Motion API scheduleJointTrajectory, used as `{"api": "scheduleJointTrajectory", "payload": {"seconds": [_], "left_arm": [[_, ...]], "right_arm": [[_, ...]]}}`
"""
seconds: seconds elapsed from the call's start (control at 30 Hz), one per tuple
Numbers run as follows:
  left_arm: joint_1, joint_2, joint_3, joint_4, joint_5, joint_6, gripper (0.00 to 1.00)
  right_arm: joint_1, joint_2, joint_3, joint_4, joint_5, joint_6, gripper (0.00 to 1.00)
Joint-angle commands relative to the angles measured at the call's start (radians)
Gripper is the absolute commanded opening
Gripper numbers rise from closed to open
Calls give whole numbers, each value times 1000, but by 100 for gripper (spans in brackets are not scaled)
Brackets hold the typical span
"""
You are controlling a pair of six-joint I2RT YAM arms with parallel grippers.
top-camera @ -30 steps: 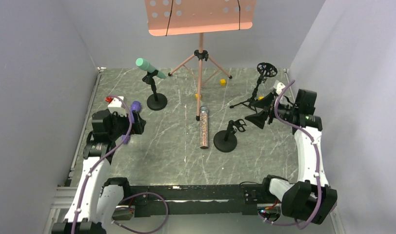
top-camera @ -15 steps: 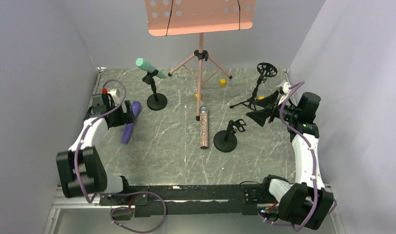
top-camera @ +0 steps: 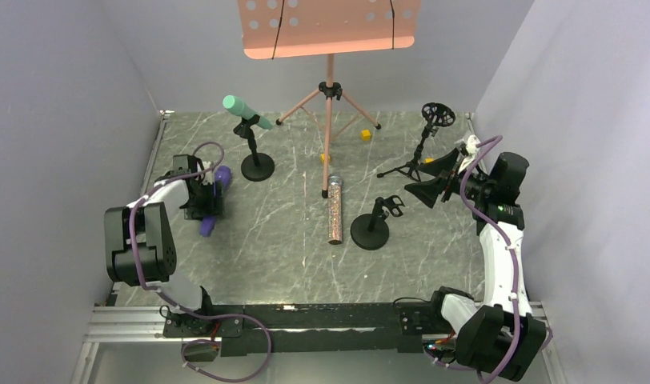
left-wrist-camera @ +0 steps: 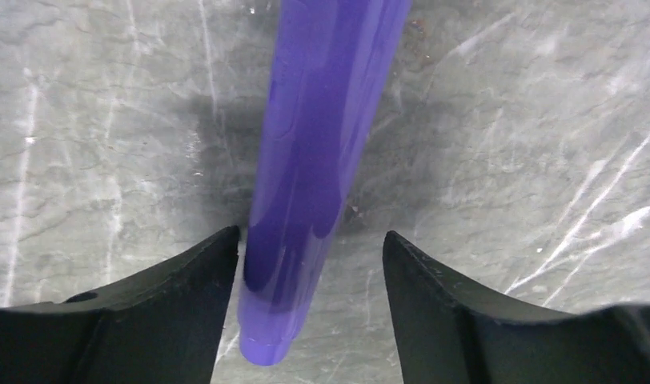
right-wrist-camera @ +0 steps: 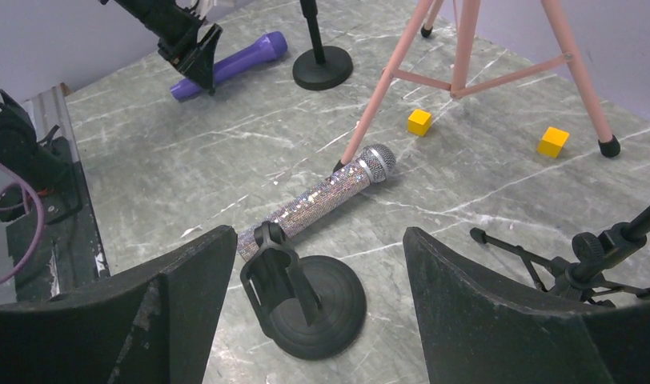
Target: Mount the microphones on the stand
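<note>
Lowered since a second ago: left gripper (left-wrist-camera: 310, 236), jaws apart astride the purple microphone (left-wrist-camera: 322, 160) lying on the tabletop (left-wrist-camera: 506, 120) — stiff, smooth, likely slippery, best gripped mid-handle. Right gripper (right-wrist-camera: 318, 232) spread, empty.

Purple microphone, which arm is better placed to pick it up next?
Left. The left gripper straddles the handle of the purple microphone, jaws open on either side. The right gripper hangs on the opposite side, by the empty stand, far from it.

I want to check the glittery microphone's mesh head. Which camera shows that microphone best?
Right wrist: the glittery microphone lies close, with its mesh head clear. Top external shows it small and far; left wrist misses it.
</note>
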Motion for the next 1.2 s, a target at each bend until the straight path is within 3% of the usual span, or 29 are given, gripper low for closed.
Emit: {"api": "scheduleJointTrajectory", "payload": {"seconds": [0.0,0.03,0.23,0.33,0.43,0.87,1.07,1.17], "left_arm": [[-10,15,29,-30,-66,13,63],[-16,16,31,-34,-82,13,54],[-48,-13,26,-50,-103,13,33],[-50,-96,11,-53,-103,-1,16],[-46,-215,-13,-50,-73,-26,7],[-27,-894,-206,16,143,-202,1],[-30,-1158,-264,173,308,-203,1],[-32,-1203,-268,271,439,-229,0]], "right_arm": [[-12,-5,3,32,-35,18,82],[-15,-6,3,33,-35,20,82],[-25,-11,0,42,-42,30,82],[-31,-11,-3,49,-44,34,82],[-35,-8,-7,55,-46,37,82],[-38,5,0,3,-76,-37,82],[-38,8,70,-219,-132,-277,82],[-38,30,147,-353,-134,-369,82]]}}
